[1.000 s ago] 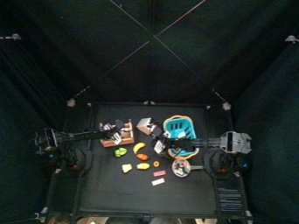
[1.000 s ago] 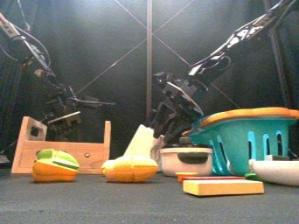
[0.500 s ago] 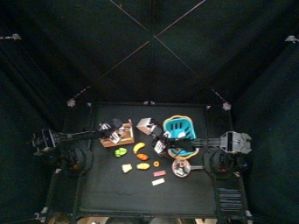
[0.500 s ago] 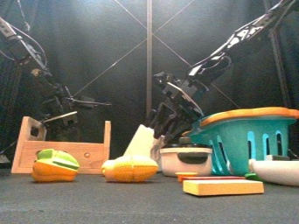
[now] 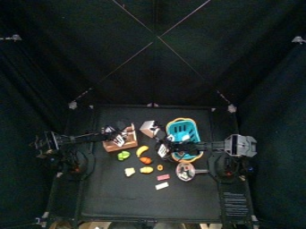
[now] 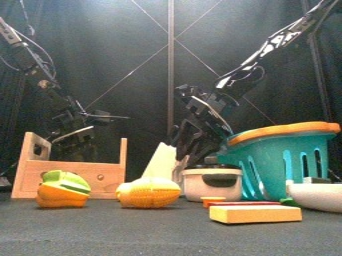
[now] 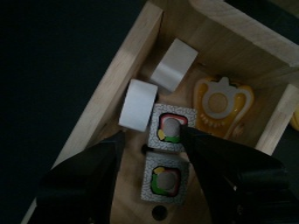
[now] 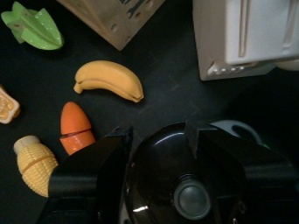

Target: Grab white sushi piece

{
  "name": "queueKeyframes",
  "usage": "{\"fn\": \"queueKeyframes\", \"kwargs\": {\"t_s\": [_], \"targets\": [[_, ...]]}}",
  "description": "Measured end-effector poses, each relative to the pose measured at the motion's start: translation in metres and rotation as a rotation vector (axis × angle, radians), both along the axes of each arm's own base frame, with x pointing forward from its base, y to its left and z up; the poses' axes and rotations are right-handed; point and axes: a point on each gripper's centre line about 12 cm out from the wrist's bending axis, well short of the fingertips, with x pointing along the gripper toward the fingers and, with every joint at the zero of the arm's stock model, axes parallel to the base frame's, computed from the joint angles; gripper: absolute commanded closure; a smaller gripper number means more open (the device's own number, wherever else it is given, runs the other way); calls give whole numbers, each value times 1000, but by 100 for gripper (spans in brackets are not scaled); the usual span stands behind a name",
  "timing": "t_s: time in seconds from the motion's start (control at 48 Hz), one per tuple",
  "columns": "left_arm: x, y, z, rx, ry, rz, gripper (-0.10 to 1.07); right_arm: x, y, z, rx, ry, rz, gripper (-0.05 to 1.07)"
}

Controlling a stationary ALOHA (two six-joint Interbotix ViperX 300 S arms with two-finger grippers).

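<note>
- The left end effector [image 7: 163, 157] is seen spread wide over the wooden tray [image 7: 111, 114], with nothing pinched between its jaws.
- Two white sushi pieces [image 7: 140, 104] are found lying in the tray along its side wall, the second [image 7: 177, 63] just beside the first; two grey-rimmed rolls [image 7: 170, 129] are lined up next to them, the nearer roll partly hidden between the jaws.
- A yellow moulded piece [image 7: 219, 94] is seen in the same compartment, beside the rolls.
- The right end effector [image 8: 187, 144] is held over a dark bowl [image 8: 193, 188]; it is spread open.
- On the worktop [image 8: 163, 79] a banana [image 8: 108, 80], a carrot [image 8: 75, 125], a corn cob [image 8: 35, 164] and a green piece [image 8: 31, 26] are shown near the bowl.
- In the front view a teal basket [image 6: 285, 160] is seen blocking the space behind it.
- No writing can be read.
</note>
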Motion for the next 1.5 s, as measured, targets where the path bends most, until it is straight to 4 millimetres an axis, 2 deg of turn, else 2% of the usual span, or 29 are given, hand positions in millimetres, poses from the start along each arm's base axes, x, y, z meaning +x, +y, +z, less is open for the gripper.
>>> {"fn": "queueKeyframes", "kwargs": {"t_s": [0.438, 0.688, 0.771, 0.979, 1.104, 1.292, 1.5], "targets": [[4, 2, -11, -36, 7, 26, 9, 2, 0, -4, 5, 1, 6, 16], [-1, 2, -14, -82, 25, 92, 10, 4, -1, -5, 8, -1, 2, 16], [-2, 2, -14, -91, 35, 104, 13, 4, -1, -6, 9, 0, 2, 16], [-5, 1, -15, -104, 49, 118, 31, 6, -1, -7, 9, 3, 2, 16], [-6, 1, -16, -111, 55, 129, 36, 7, -1, -8, 9, 3, 2, 16], [-7, 1, -7, -100, 34, 131, 36, 7, -1, -8, 11, 5, 2, 16], [-20, -8, 7, -86, 23, 129, 36, 7, 0, -8, 10, 4, 6, 16]]}}
